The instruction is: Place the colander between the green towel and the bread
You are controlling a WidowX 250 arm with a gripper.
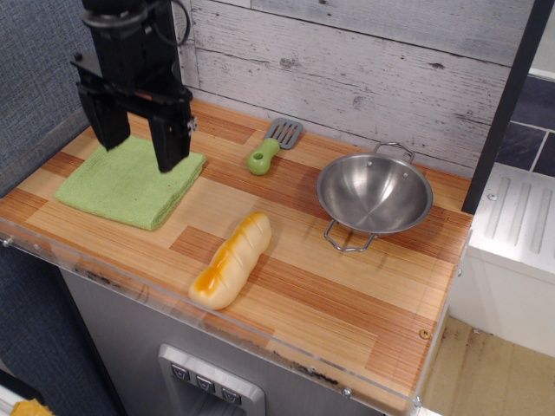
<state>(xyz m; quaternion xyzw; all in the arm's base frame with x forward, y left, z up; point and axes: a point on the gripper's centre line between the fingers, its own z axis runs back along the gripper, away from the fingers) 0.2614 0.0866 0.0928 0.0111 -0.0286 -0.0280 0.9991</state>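
**Hovering over the towel, fingers spread and empty**

Hanging above the back left of the striped wooden counter [347, 295], the black two-fingered gripper [139, 143] points its fingers [170, 146] straight down with a clear gap between them; nothing is held in that gap. Directly beneath and slightly in front of the fingertips lies the light green folded terry towel [121, 186], flat on the wood. The tips do not touch the cloth.

To the right of the fingers and a little farther back rests the green-handled grey spatula [270, 147], close to the whitewashed plank wall [364, 61]. Well off to the right of the fingers, past the spatula, sits the round shiny stainless-steel colander [375, 192], upright, with one thin wire loop handle toward the wall and the other toward the counter's front edge. It stands apart from everything else.

In front of the fingers and to their right, between towel and colander but nearer the front edge, lies the glossy cream and golden-orange toy baguette [231, 261], slanted, its orange end toward the front. Bare wood separates the baguette from the towel.
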